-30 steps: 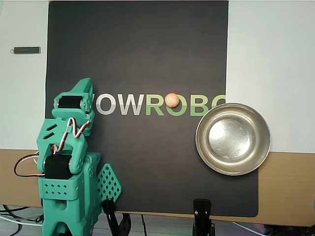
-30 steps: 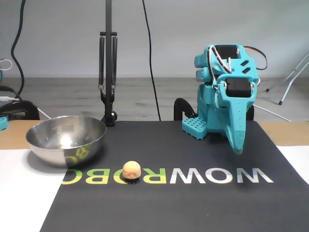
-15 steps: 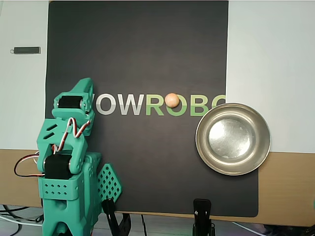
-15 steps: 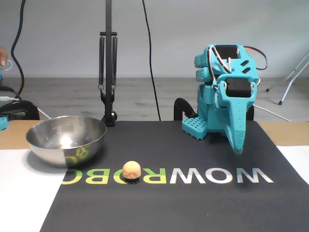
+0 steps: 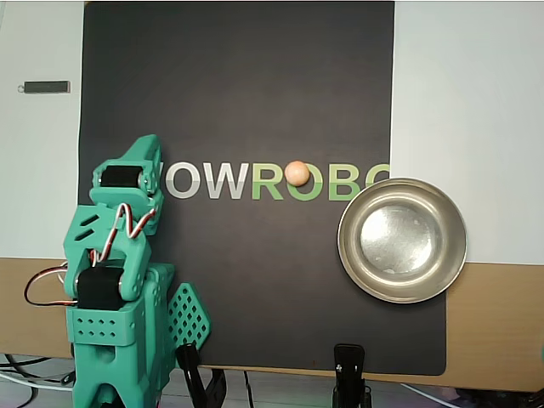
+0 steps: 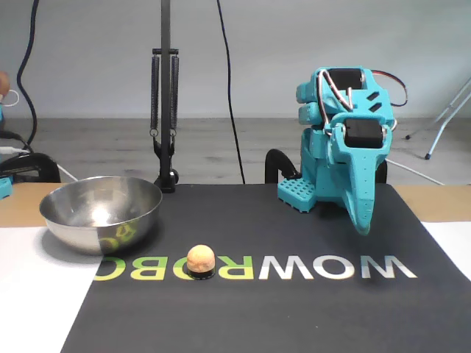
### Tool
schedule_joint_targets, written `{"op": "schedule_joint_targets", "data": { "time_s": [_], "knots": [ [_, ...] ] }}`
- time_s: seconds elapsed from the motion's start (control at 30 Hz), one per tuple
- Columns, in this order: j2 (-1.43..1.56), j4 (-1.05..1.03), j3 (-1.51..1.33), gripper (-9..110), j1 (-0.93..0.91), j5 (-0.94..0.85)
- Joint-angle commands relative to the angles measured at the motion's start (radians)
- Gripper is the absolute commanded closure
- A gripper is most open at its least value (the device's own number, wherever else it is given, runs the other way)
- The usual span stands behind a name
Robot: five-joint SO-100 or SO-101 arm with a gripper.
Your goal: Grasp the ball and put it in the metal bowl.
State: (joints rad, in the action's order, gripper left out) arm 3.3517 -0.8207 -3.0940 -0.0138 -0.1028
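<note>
Ball [image 5: 297, 172] sits on the mat lettering, well apart from the folded gripper [image 6: 363, 224], fingers pressed together on nothing; light, smooth, likely to roll, so pinch across its middle

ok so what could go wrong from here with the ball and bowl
The ball is small and round, sitting on a low dark ring on the mat; a slightly off-centre pinch by the claw could knock it off and send it rolling. The metal bowl lies loose, overlapping the mat's edge, so a bump from the arm could shift it. The claw hangs folded at the far end of the lettering, so the reach is long.
</note>
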Motion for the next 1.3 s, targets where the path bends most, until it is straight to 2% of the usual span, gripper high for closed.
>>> {"op": "schedule_joint_targets", "data": {
  "time_s": [0.0,0.27,0.77,0.87,1.13,1.27],
  "knots": [
    [0.048,0.008,-0.028,101,-0.028,-0.006],
    [-0.014,-0.003,0.127,101,-0.075,-0.008],
    [-0.673,-0.008,0.597,101,-0.12,-0.012],
    [-0.787,-0.064,0.684,101,-0.12,-0.106],
    [-1.039,-0.371,0.959,101,-0.127,-0.428],
    [-1.138,-0.431,1.052,101,-0.173,-0.597]
  ]
}}
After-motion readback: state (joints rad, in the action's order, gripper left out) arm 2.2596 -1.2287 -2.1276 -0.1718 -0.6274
